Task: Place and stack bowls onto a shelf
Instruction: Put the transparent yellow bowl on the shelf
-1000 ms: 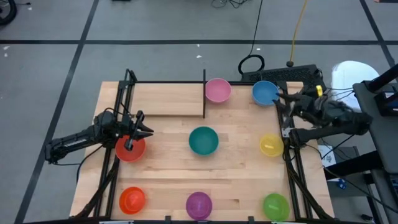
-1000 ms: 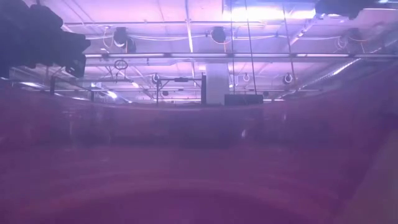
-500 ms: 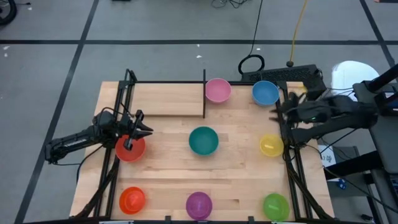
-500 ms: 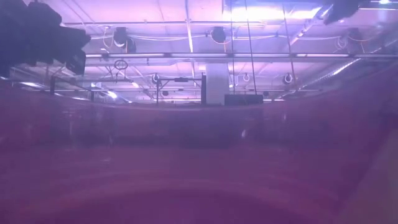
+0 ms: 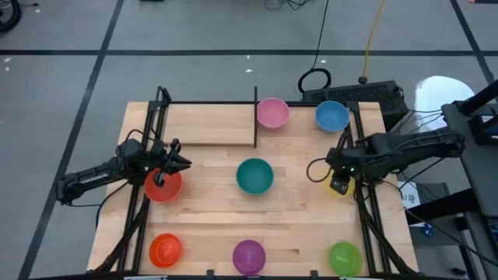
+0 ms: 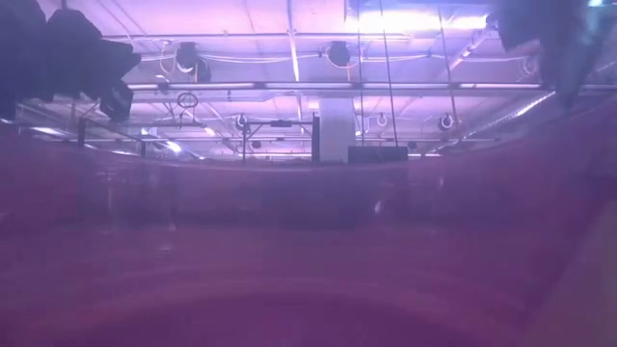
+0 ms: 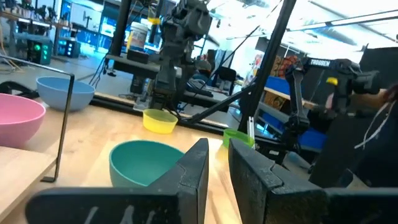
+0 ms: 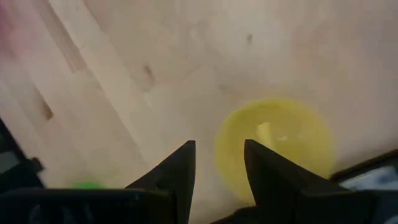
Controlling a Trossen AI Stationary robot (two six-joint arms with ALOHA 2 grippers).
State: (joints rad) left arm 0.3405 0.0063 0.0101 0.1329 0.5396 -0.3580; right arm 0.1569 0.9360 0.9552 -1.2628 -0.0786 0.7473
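Note:
Eight bowls rest on their bases on the tabletop in the high view: pink (image 5: 272,113), blue (image 5: 332,116), teal (image 5: 254,176), red (image 5: 165,188), orange (image 5: 166,249), purple (image 5: 249,255), green (image 5: 345,257), and yellow (image 5: 340,187), which is mostly covered. The shelf (image 5: 206,124) lies at the far left with its black divider (image 5: 255,117). My right gripper (image 8: 219,146) points down over the yellow bowl (image 8: 273,149) and is open, one fingertip above its rim and one outside it. My left gripper (image 5: 187,163) lies level above the red bowl's far side, with a narrow gap (image 7: 219,149) between its fingers.
Black frame rods run along the table's left edge (image 5: 148,155) and right edge (image 5: 362,194). Bare wood lies between the teal bowl and the near row of bowls. The low view is mostly filled by a purple surface close to the camera. Cables and a dark box lie beyond the far right corner.
My right gripper has moved from beside the blue bowl toward the table's near edge and a little left. It has come down and tipped to point downward, and now stands over the yellow bowl. No bowl has moved.

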